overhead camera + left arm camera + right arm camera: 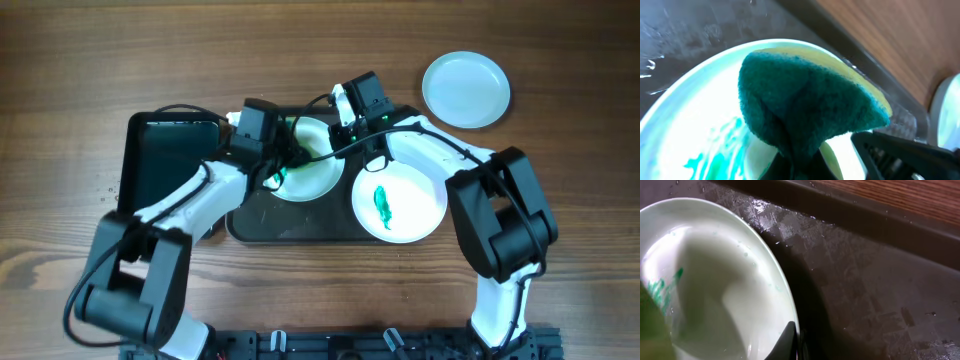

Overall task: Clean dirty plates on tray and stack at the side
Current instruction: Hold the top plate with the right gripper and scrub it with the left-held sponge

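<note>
On the dark tray (290, 228) lie two plates. The middle plate (318, 178) carries a wet teal smear (715, 155). My left gripper (283, 160) is shut on a green sponge (805, 100) and presses it onto this plate (690, 100). My right gripper (346, 136) is shut on the plate's right rim (790, 342) and holds it; the plate (715, 280) shows faint green streaks. The second plate (425, 205) on the tray's right has a green smear (382, 203) at its centre. A third plate (465, 90), plain white, sits on the table at the back right.
A smaller black tray (165, 160) stands to the left of the big tray, partly under my left arm. The tray floor (865, 280) is wet. Wooden table (560, 200) surrounds everything.
</note>
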Controlling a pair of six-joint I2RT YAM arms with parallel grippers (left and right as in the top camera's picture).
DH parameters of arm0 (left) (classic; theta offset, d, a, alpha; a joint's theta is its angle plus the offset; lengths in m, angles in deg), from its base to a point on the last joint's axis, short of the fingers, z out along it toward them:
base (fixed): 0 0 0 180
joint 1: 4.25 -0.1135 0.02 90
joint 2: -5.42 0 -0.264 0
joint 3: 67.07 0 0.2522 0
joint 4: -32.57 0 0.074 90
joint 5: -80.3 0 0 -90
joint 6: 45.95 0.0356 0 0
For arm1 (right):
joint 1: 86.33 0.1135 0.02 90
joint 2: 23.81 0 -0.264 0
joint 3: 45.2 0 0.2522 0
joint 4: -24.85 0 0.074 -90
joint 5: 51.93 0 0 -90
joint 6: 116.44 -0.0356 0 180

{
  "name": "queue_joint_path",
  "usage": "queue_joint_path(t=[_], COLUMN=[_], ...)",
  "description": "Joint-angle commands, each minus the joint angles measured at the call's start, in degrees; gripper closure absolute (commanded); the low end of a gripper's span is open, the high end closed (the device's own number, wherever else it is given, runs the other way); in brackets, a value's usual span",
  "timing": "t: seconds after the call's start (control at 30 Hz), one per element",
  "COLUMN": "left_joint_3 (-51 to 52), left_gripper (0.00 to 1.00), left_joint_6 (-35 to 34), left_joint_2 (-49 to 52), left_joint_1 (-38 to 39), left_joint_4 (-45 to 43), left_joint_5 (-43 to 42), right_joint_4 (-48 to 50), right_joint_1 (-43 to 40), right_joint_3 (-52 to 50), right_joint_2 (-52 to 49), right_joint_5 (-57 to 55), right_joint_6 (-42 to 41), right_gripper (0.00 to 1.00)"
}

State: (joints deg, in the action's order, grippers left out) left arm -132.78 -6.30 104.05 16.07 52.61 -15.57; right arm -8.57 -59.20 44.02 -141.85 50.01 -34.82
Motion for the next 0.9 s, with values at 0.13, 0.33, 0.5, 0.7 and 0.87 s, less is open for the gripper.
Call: queue_joint_path(t=[0.13, 0.33, 0.5, 0.7, 0.87], left_joint_3=[-0.02, -0.02, -0.15, -1.44, -1.42], left_gripper=[0.96, 0.96, 0.96, 0.96, 0.96], left_joint_6=[-1.22, 10.99, 11.21, 13.84, 14.14], left_joint_2=[7.56, 7.56, 6.25, -2.95, -6.97], left_joint_1=[0.09, -1.92, -3.15, -2.64, -2.64], left_joint_4=[-4.42, 4.31, 9.73, 12.24, 13.25], left_joint_5=[2.12, 14.19, 20.70, 20.48, 7.61], right_joint_4=[1.77, 1.64, 1.99, 1.81, 2.32], right_joint_1=[0.02, 0.02, 0.02, 0.00, 0.02], right_joint_3=[-0.22, -0.22, -0.22, -0.22, -0.22], right_joint_2=[-1.62, -1.66, -1.66, -1.66, -1.66], right_joint_5=[2.08, 2.05, 2.03, 1.38, 1.40], right_joint_6=[-0.68, -0.61, -0.61, -0.55, -0.57], right_gripper=[0.96, 0.96, 0.96, 0.95, 0.95])
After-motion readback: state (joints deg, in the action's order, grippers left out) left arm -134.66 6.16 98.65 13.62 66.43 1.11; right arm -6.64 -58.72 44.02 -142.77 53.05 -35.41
